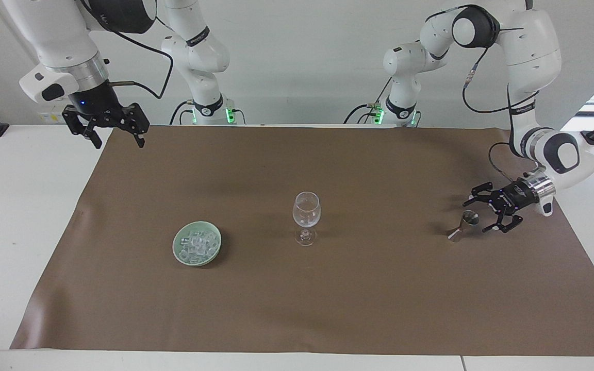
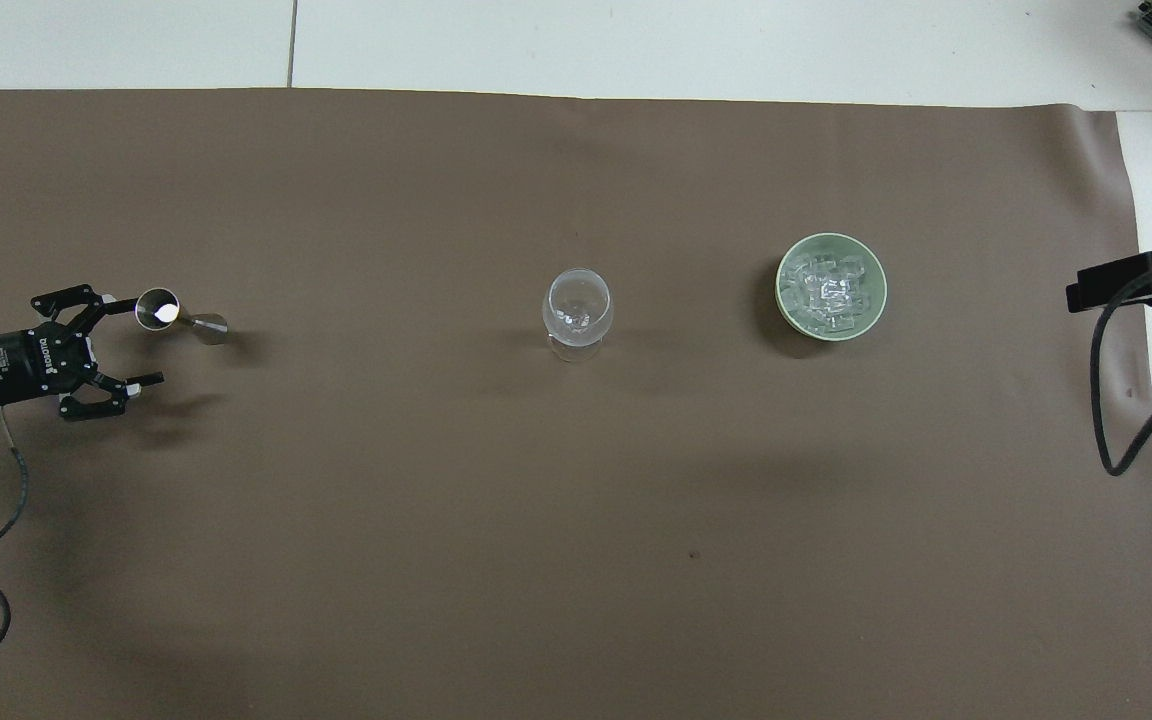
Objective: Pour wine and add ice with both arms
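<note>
- Clear ice (image 1: pixel 197 245) heaped in one green dish (image 1: pixel 179 253), lower left of facing frame, well apart from both pincers.
- Left pincer (image 1: pixel 479 216) open beside one jigger (image 1: pixel 463 225), mid-right.
- Right pincer (image 1: pixel 117 138) open, upper left.
- One wine glass (image 1: pixel 306 215), centre.

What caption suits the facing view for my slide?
Open left gripper reaches the metal measuring cup; wine glass and ice wait; open right gripper hangs.

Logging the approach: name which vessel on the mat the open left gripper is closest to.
The metal jigger. The left gripper sits right beside it, apart from the wine glass and green dish.
</note>
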Controlling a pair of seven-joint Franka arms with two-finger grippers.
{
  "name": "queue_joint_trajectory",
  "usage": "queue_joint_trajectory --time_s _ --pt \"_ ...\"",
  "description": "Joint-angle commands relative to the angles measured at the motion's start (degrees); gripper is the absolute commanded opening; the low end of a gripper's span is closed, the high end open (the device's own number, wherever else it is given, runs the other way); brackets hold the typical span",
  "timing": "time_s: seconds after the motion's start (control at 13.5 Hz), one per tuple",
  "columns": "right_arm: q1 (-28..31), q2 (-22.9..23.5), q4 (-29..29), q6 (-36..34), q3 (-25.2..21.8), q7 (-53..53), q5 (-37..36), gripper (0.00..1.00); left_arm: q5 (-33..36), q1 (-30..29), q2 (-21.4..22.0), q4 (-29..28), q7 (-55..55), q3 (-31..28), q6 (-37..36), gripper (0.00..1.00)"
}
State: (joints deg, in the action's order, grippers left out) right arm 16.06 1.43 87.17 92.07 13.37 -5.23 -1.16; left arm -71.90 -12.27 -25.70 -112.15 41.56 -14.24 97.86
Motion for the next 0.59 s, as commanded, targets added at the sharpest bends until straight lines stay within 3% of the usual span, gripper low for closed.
queue_joint_trajectory --time_s 0.0,0.52 --pt "0.38 -0.55 0.72 -0.31 0.16 -1.19 0.81 1.0 -3.58 0.93 0.92 -2.19 -1.04 0.78 2.6 1.0" --pt "0.38 -0.55 0.72 -0.32 0.16 -1.19 0.81 1.0 -6.57 1.19 1.88 -5.44 -1.21 3.25 6.11 1.0"
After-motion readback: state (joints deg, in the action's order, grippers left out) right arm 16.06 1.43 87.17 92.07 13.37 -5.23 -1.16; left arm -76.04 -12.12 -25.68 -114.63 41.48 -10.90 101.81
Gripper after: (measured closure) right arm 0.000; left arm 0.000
